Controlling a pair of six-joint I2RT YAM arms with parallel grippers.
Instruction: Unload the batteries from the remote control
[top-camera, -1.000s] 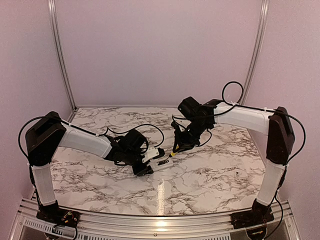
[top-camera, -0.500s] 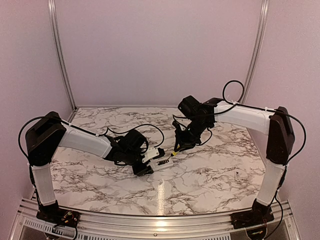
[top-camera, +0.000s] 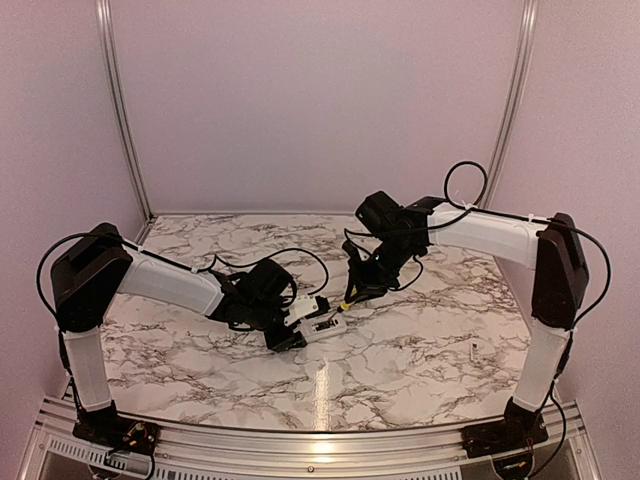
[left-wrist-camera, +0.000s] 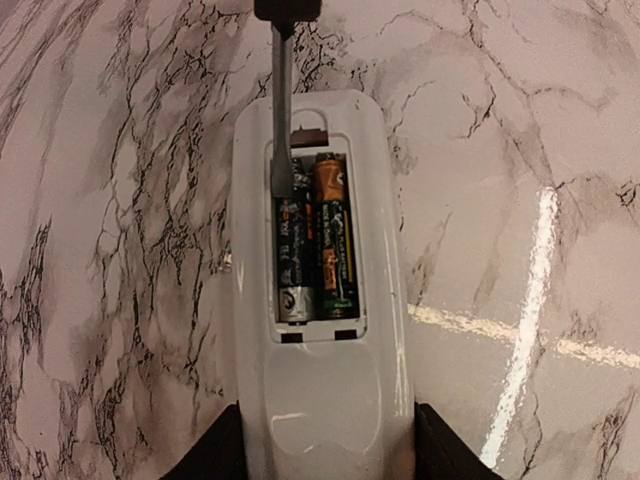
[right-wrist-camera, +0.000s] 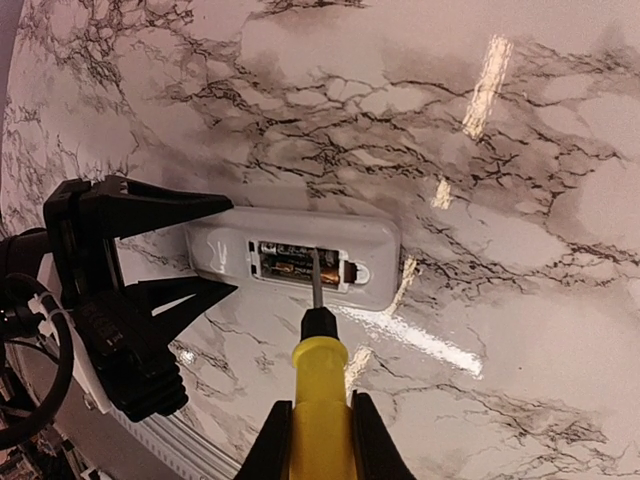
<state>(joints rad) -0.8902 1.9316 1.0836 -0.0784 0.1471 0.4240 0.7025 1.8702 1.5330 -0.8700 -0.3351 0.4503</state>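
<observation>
Your left jaws grasp the remote control (left-wrist-camera: 320, 400) by its near end, with one dark finger (left-wrist-camera: 215, 455) on each long side. They hold the white bar on the marble tabletop (top-camera: 420, 350), roughly midway between your two arms. Its back faces up and the battery bay stands open. The batteries (left-wrist-camera: 315, 240) lie side by side inside the bay, both seated.

Your right jaws are clenched on the yellow handle of a screwdriver (right-wrist-camera: 318, 380), which tilts down toward the remote control from the far right. In the left wrist view its metal shaft reaches over the remote's far end into the bay. The tip meets the far end of the black battery on the left, and the battery with the orange band beside it is untouched.

From above, the left arm (top-camera: 170, 285) stretches low across the tabletop, while the right arm (top-camera: 490, 235) arches over it. A tiny pale speck (top-camera: 472, 350) lies well apart from the remote control, on the right arm's side.
</observation>
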